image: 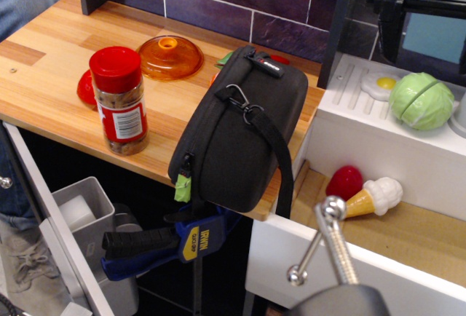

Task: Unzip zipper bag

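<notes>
Bag: the black bag (pixel 244 130) lies on the wooden desk (pixel 51 76), its near end jutting past the desk's front edge, above a blue clamp (pixel 182 242).
Pull tab: a lime-green tab (pixel 182 187) hangs at the bag's near left corner, right at the overhang.
Strap and ring: the strap (pixel 271 145) runs across the top and down the right side; a metal ring (pixel 239 97) sits on top.
Arm: the dark gripper shows only partly at the top right, well apart from the bag.
Fingers: I cannot tell how far open they are, nor whether they hold anything; the tips are not clearly shown.
Neighbours: a red-lidded jar (pixel 121 101) stands left of the bag, with an orange lid (pixel 170 57) behind it.
Step in hand: by my judgement, reaching for the tab; the zip looks closed.
How to do it well: come in low from the front left, pinch the green tab squarely across its flat faces, then draw it along the seam line, following the rounded corner instead of pulling outward.
Risk: pulling away from the seam could drag the bag off the edge; keep clear of the jar.
</notes>
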Tool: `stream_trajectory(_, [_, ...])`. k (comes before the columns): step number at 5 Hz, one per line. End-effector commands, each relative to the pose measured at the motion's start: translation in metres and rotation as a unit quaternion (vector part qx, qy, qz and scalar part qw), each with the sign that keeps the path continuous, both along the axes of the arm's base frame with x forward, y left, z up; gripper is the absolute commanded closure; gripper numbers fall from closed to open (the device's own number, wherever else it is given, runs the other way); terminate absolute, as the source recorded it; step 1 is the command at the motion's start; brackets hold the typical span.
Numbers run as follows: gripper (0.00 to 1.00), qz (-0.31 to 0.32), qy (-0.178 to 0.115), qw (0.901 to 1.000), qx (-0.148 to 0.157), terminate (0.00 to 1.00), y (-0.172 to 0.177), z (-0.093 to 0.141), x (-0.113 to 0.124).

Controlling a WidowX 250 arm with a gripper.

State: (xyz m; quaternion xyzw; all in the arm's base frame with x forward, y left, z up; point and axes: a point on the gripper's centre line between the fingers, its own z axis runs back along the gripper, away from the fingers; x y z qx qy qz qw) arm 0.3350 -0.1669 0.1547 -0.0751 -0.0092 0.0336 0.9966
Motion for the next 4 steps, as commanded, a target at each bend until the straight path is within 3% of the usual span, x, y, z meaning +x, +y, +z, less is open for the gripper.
stream_trajectory(1, [0.00,0.000,0.000,1.0000,0.000,0.00,0.000,0.000,0.000])
stream_trajectory(3, [0.00,-0.028,0.016,0.9995,-0.004,0.00,0.056,0.008,-0.065])
stream_trajectory(4, [0.00,-0.043,-0.005,0.9990,0.010,0.00,0.086,0.002,-0.099])
